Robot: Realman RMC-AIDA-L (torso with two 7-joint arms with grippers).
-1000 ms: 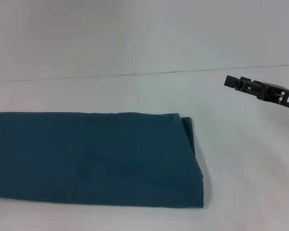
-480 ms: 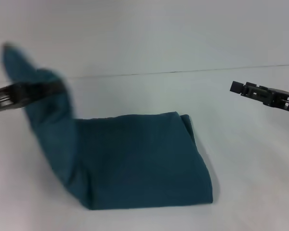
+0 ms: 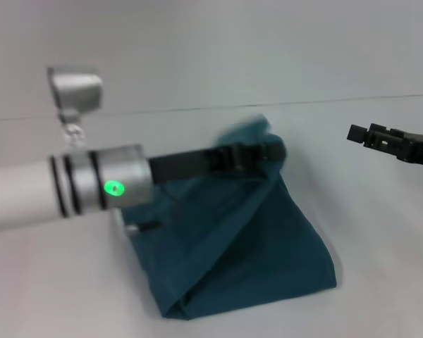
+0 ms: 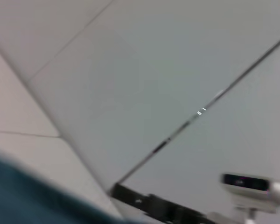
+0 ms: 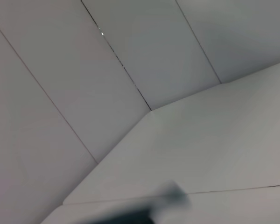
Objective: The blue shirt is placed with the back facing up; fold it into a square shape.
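Pale grey table (image 3: pixel 381 267) fills the scene, with a seam line running across its far part. On it lies the blue shirt (image 3: pixel 254 260), folded into a narrow band, one end lifted off the surface. The left gripper (image 3: pixel 271 151) reaches across from the left side, its jaws closed on that raised end, holding it above the part of the shirt lying on the table. The right gripper (image 3: pixel 356 132) hangs above the table at the right, apart from the shirt; I cannot tell how its jaws stand.
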